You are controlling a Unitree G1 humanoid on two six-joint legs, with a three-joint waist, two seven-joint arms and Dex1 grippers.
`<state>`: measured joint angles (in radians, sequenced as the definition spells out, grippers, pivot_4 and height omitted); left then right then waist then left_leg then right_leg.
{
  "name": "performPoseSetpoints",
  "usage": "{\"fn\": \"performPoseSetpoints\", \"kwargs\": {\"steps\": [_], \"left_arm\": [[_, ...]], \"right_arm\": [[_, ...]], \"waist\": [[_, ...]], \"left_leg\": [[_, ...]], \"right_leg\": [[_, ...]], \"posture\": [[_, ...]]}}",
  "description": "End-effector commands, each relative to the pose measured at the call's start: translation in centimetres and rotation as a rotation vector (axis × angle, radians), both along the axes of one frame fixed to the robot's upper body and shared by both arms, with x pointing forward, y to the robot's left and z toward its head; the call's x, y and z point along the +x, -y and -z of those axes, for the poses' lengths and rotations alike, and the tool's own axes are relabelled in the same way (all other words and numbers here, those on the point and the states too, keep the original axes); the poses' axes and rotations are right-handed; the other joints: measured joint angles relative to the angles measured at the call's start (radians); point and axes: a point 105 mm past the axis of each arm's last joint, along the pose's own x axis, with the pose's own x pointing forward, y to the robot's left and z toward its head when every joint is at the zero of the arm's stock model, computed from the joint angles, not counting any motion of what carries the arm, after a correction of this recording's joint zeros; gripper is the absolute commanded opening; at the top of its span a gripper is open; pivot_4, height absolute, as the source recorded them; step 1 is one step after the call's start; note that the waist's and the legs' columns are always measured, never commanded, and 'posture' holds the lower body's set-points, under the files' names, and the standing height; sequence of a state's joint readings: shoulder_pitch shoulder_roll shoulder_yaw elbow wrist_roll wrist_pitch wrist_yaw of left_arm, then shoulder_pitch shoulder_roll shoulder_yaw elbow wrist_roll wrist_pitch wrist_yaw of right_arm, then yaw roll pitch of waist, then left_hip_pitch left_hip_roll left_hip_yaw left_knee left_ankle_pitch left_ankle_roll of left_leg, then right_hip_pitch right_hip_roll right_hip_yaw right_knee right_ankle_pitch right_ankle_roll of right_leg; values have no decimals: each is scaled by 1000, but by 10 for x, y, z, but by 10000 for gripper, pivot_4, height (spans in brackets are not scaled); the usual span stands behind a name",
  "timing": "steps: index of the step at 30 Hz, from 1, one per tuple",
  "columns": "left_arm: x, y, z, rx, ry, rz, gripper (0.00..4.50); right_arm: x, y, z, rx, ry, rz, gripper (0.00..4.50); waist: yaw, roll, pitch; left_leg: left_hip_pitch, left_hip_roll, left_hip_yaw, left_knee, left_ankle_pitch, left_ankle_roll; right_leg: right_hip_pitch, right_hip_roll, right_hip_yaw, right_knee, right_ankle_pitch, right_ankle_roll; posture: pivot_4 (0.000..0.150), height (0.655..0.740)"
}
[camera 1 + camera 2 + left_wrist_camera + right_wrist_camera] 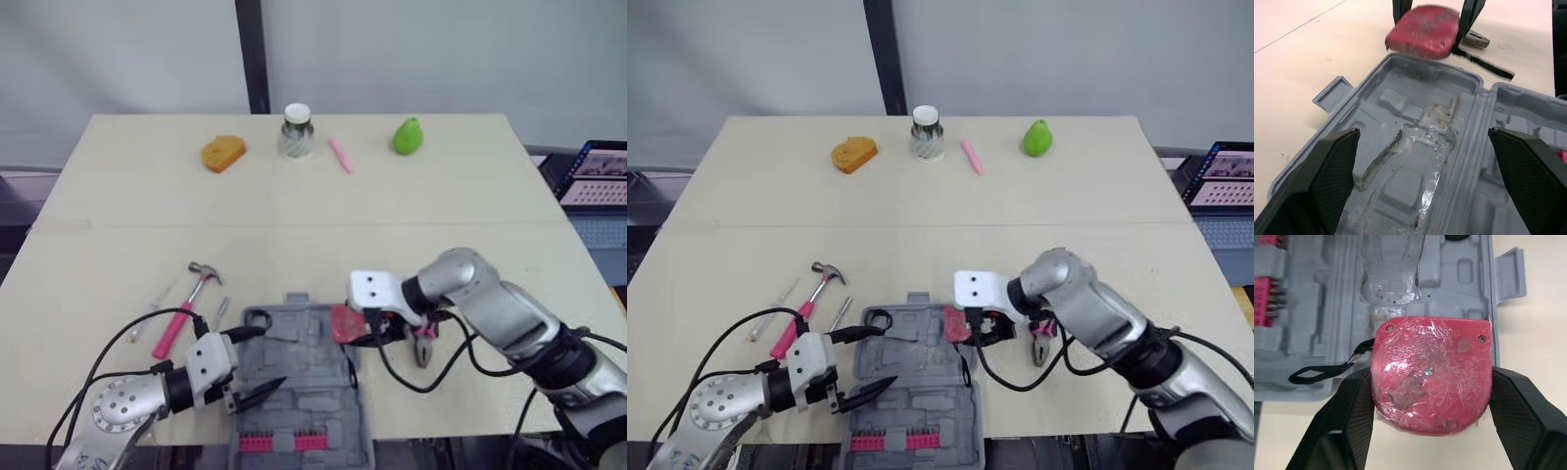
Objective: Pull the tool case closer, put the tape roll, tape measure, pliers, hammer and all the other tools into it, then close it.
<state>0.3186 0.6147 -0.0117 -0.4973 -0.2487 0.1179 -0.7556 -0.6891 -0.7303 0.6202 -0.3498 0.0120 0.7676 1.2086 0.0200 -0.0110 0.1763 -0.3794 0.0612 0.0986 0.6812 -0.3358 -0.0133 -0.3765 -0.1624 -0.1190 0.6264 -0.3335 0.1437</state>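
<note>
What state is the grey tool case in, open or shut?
Open: the tool case lies spread flat, both moulded halves facing up, pink bits showing in one.

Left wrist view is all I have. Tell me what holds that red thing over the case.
Observer: The right gripper is shut on it from both sides; it is the tape measure.
Operator: Report where the hammer is.
Observer: The hammer lies on the table, left of the tool case, not in it.
Operator: Say what stands at the far edge.
Observer: A white-lidded jar stands there, well apart from the tools.
</note>
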Motion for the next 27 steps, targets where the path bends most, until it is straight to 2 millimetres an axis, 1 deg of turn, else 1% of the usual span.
{"fn": "performPoseSetpoints", "kwargs": {"steps": [1,10,14,21,27], "left_arm": [[0,6,-4,-12,31,7,45000],[0,8,-2,-21,36,3,45000],[1,7,-3,-31,37,-8,45000],[3,0,-6,-56,38,-63,45000],[1,-3,-7,-56,34,-75,45000]], "right_arm": [[7,-3,-2,-37,63,4,28786],[16,-6,4,-102,109,-24,28786],[19,-10,7,-110,117,-40,28786],[21,-20,9,-107,125,-77,28786],[21,-25,12,-105,131,-99,28786]], "waist": [[-1,0,0],[-15,0,0],[-24,0,0],[-25,0,0],[-24,0,0]], "left_leg": [[0,0,0,0,0,0],[0,1,0,0,0,0],[0,1,0,0,-1,-1],[0,1,0,-1,-1,-1],[0,1,0,0,-1,-1]], "right_leg": [[0,0,0,0,0,0],[0,0,-1,0,0,0],[0,0,-1,0,0,0],[-1,0,-1,0,0,0],[-1,0,-1,0,0,0]], "posture": [[1500,7400],[1500,7400],[1500,7400],[1500,7400],[1500,7400]]}}
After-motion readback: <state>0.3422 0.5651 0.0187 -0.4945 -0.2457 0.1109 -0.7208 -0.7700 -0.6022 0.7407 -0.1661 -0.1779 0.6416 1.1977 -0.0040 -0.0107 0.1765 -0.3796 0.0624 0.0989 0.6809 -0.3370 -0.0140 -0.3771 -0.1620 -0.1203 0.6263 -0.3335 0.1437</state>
